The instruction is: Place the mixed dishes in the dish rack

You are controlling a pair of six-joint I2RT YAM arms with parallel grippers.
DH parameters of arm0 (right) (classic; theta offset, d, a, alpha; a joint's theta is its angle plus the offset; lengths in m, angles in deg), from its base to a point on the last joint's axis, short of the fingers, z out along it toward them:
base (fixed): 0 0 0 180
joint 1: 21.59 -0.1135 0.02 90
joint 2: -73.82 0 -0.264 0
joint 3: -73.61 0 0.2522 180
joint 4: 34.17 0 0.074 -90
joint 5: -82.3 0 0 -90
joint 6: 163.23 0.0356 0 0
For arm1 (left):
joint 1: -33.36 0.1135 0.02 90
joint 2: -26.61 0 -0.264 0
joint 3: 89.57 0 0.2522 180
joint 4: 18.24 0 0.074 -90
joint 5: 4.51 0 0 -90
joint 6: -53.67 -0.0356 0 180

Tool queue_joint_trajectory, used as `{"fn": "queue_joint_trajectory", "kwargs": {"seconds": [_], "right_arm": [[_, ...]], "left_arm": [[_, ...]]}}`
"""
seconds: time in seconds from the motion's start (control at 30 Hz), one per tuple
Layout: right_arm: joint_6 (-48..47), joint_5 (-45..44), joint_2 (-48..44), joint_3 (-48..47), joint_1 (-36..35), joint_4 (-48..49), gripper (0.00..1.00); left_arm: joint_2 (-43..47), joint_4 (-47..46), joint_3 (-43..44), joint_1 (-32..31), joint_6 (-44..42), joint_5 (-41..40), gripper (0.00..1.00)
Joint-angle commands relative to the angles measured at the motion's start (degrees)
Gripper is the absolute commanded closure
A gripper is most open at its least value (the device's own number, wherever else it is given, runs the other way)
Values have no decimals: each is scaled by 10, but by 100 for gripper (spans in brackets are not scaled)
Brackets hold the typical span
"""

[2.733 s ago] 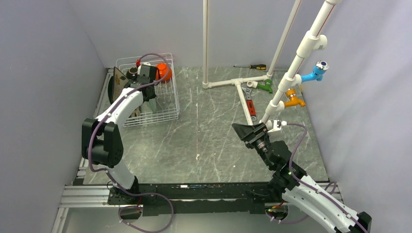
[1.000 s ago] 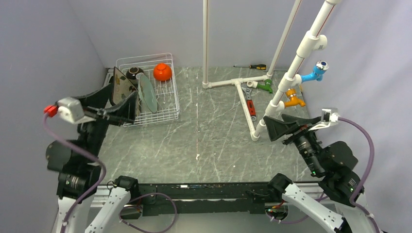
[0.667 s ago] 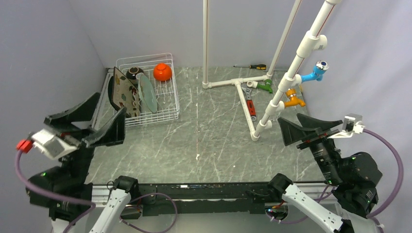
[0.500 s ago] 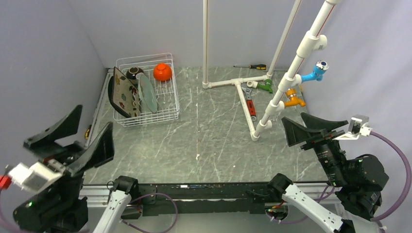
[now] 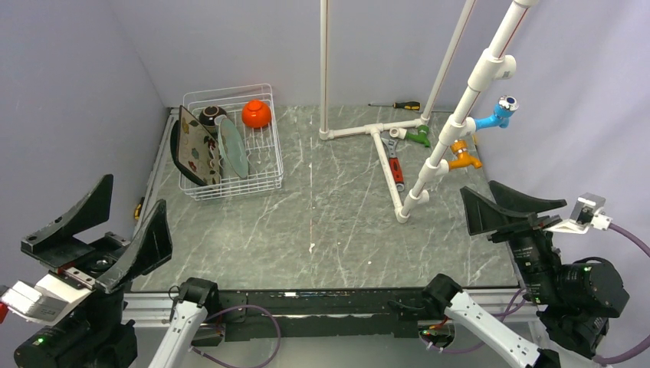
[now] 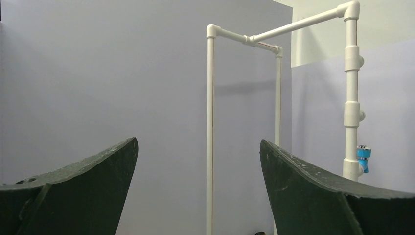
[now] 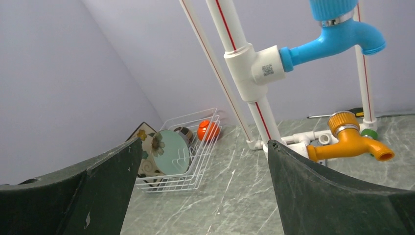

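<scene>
All five dishes are seen inside the white wire rectangular dish rack [image 5: 239,192]: the orange bowl [image 5: 256,114] at its far right corner; the dark brown bowl with gold inside [image 5: 212,116] just left of that, at the far end; the pale green round plate [image 5: 232,148], the brown square floral plate [image 5: 198,146] and the dark teal rounded-square plate [image 5: 175,144] stood on edge among the tines on its left side, leaning leftward. The left gripper [image 5: 133,192] is spread wide and empty, well apart from the rack on its near side; the right gripper [image 5: 477,188], likewise spread and holding nothing, is poised far to the rack's right. Loading is judged complete; what is left is best done by parking both arms away from the rack, so that the leaning plates are not jarred.
</scene>
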Motion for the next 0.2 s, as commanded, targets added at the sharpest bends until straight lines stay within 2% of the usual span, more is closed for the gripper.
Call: {"fn": "queue_joint_trajectory", "kwargs": {"seconds": [0.0,0.17], "right_arm": [[10,-27,-2,-5,1,4,0],[15,-53,8,-15,0,-29,0]], "left_arm": [[-12,2,3,-1,-6,-2,1],[-14,5,0,-1,0,2,1]]}}
